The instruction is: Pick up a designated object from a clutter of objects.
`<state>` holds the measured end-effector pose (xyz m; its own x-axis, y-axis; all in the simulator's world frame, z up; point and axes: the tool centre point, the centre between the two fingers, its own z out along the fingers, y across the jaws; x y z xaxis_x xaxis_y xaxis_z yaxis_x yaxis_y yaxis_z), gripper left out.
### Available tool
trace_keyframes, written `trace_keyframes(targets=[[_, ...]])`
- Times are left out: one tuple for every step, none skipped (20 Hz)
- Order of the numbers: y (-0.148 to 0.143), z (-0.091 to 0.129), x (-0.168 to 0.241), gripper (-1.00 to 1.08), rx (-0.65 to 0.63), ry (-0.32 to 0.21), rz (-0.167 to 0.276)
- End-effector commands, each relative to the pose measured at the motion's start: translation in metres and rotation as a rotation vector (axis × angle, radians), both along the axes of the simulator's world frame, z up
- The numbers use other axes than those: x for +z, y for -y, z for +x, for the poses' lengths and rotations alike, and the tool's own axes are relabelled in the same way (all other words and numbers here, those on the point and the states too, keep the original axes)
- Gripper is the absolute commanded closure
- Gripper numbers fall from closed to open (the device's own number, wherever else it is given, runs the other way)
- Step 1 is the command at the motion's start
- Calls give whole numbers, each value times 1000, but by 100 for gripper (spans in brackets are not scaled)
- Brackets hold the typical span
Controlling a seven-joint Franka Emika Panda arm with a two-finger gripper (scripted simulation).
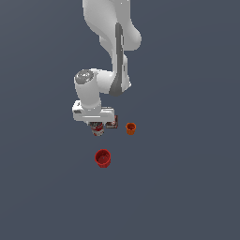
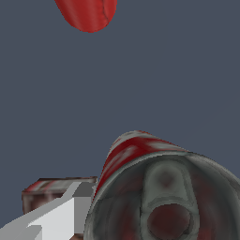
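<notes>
The gripper (image 1: 97, 127) brackets the red-and-white can (image 1: 98, 130), closure indeterminate; the adjacent dark square box (image 1: 111, 123) may snag a finger.

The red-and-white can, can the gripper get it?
Probably yes. The gripper is already right over the can, with one finger beside it. The dark box sits close, which might crowd it.

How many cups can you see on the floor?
2. The orange cup sits at the exterior view's right of the gripper; the larger red cup sits nearer the camera. Another could hide behind the arm.
</notes>
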<state>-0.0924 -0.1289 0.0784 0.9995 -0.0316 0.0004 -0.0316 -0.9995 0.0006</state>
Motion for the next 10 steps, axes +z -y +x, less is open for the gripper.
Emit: trace_keyframes(targets=[[0, 0, -1, 108, 1, -1, 0], [0, 0, -1, 108, 1, -1, 0], [0, 0, 0, 108, 0, 0, 0], [0, 0, 0, 108, 0, 0, 0], [-1, 0, 1, 108, 0, 0, 0], [-2, 1, 2, 108, 0, 0, 0], [-3, 2, 3, 108, 0, 0, 0], [-5, 3, 5, 108, 0, 0, 0], [-7, 5, 8, 108, 0, 0, 0], [-9, 6, 10, 108, 0, 0, -1]])
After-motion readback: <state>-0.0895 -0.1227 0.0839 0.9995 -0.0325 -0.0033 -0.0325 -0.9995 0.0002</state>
